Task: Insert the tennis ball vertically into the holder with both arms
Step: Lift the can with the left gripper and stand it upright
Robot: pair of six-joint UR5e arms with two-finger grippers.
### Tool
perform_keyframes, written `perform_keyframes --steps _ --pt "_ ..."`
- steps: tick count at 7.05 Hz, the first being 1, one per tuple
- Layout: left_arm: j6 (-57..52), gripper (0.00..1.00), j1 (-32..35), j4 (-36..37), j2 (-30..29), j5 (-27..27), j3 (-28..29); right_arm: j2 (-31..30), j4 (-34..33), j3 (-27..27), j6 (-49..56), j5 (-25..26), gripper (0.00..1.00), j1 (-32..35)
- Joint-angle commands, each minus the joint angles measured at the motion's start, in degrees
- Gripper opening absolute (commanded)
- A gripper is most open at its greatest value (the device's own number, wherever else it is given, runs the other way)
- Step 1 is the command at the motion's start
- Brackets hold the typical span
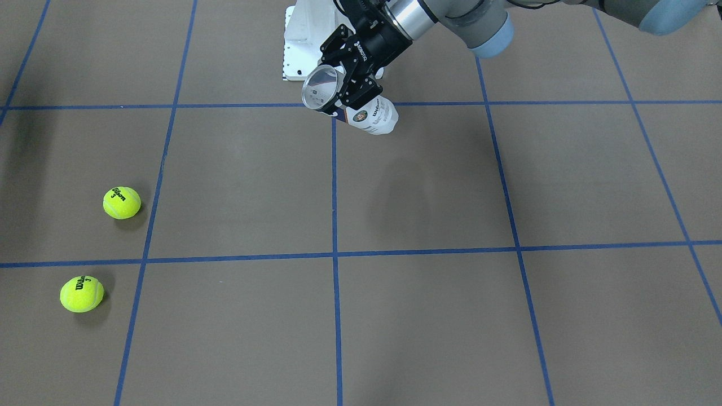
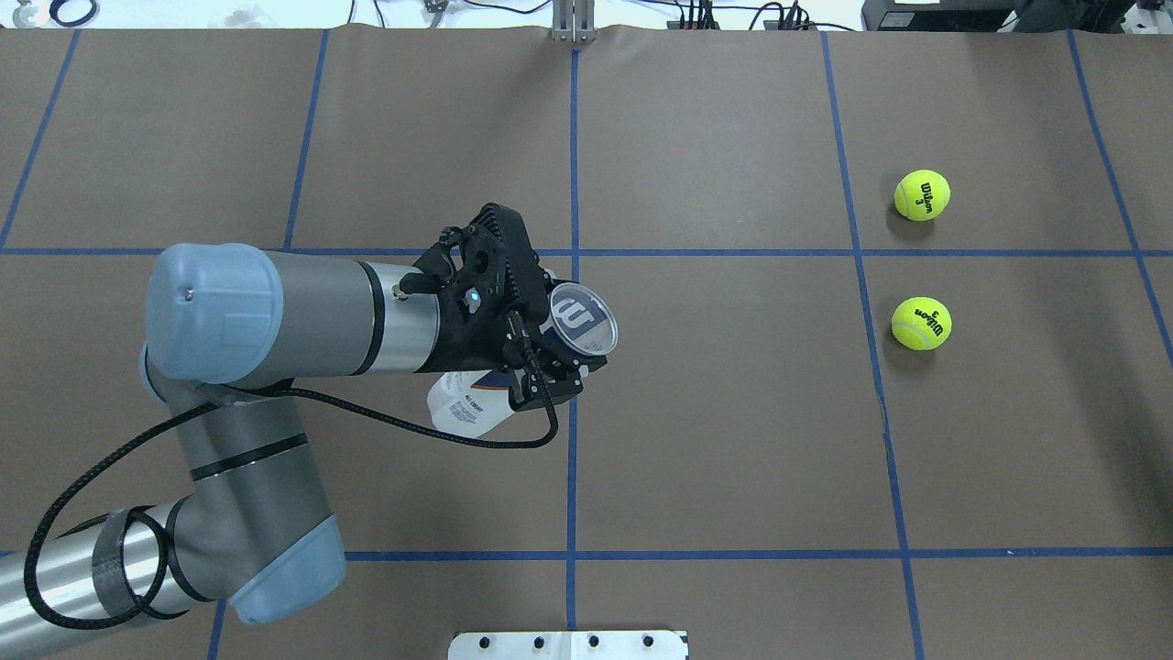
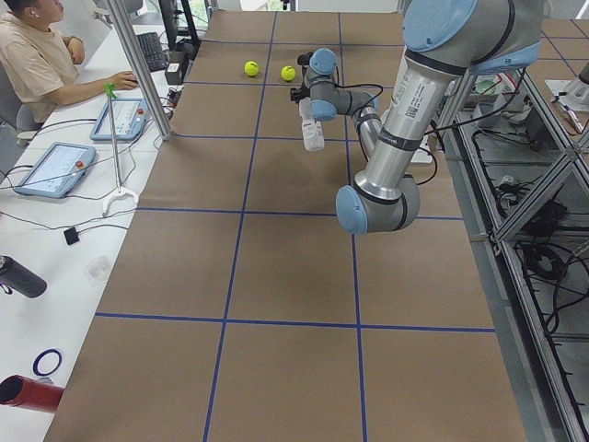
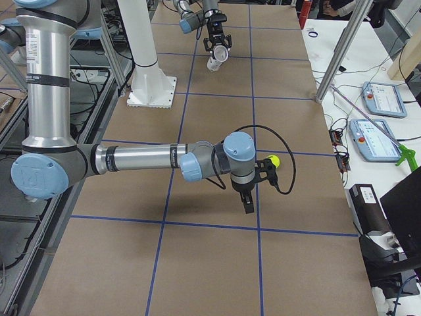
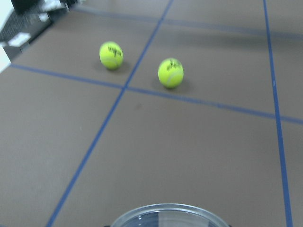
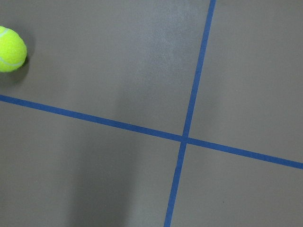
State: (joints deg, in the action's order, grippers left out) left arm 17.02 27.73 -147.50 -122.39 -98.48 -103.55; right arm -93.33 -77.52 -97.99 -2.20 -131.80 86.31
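Left gripper (image 1: 345, 76) pinches the tilted holder (image 1: 375, 115) aloft; right gripper (image 4: 253, 191) fingers open. Balls (image 1: 122, 202) read "Wilson 3".

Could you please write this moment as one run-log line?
left gripper: shut on holder, tilted, aloft | right gripper: open | tennis balls: two on table

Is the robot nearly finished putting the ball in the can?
Not nearly. Done: the left claw holds the can lifted and tilted. In hand: the right claw is near a ball. Left: both balls lie on the table, none in the can.
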Motion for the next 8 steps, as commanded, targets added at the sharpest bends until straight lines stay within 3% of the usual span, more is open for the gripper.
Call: perform_keyframes --steps 1,2,4,6,8 --pt "4.95 0.68 -0.14 -29.02 -5.28 10.45 15.58 -0.01 0.00 -0.09 0.00 -0.12 1.00 -0.08" --pt "5.13 0.68 -0.14 -34.72 -8.97 14.24 20.97 -0.01 0.00 -0.09 0.00 -0.21 1.00 0.00" --pt "6.45 0.68 0.13 -43.69 -10.76 16.90 25.83 -0.01 0.00 -0.18 0.00 -0.39 1.00 -0.08" --pt "6.36 0.69 2.32 -52.76 -10.85 16.83 35.91 0.08 0.00 -0.09 0.00 -0.39 0.99 -0.08" --pt "5.93 0.69 3.55 -57.53 -10.85 16.83 40.78 0.17 0.00 -0.18 0.00 -0.39 1.00 -0.08"
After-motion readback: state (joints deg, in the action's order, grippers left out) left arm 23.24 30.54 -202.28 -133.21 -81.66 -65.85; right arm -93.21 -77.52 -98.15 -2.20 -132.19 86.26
